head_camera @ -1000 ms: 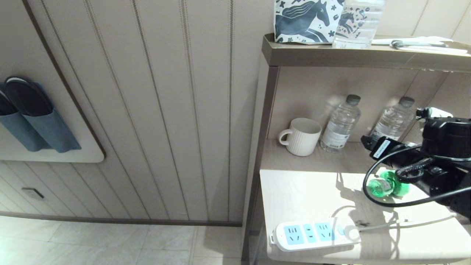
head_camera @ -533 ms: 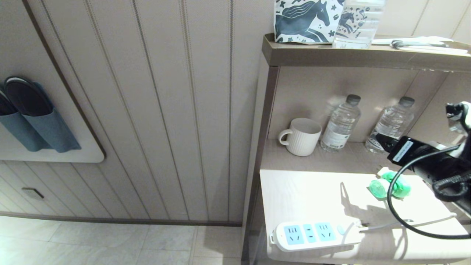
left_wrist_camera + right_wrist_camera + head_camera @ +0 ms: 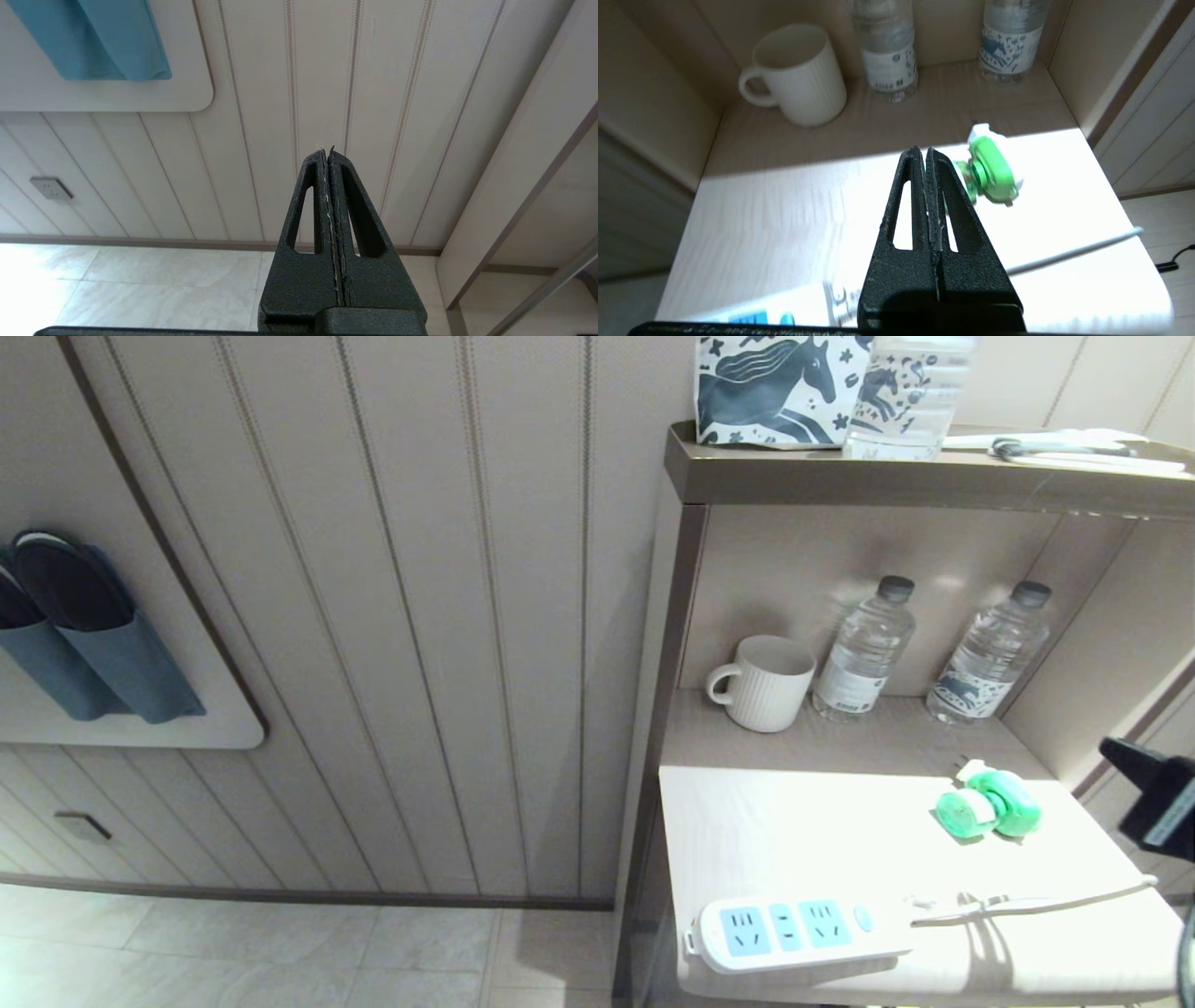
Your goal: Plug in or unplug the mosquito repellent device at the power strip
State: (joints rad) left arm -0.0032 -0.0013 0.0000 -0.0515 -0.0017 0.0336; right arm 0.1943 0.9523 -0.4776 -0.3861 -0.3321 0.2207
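The green and white mosquito repellent device [image 3: 990, 805] lies on its side, unplugged, at the back right of the pale tabletop [image 3: 794, 831]. It shows again as the device [image 3: 992, 168] in the right wrist view. The white power strip [image 3: 794, 931] with three light-blue sockets lies along the front edge, all sockets empty, its cord [image 3: 1036, 901] running right. My right gripper [image 3: 924, 151] is shut and empty, held above the table short of the device; in the head view only a piece of the right arm [image 3: 1153, 798] shows at the right edge. My left gripper [image 3: 326, 151] is shut, parked facing the panelled wall.
A white ribbed mug [image 3: 766, 681] and two clear water bottles [image 3: 864, 649] [image 3: 991, 653] stand on the shelf behind the tabletop. A horse-print bag [image 3: 775, 387] and another bottle sit on the upper shelf. Blue slippers [image 3: 84, 635] hang on the wall at left.
The right arm has drawn back to the right and mostly out of the head view. The device stays behind on the table, uncovered. The power strip has not moved.
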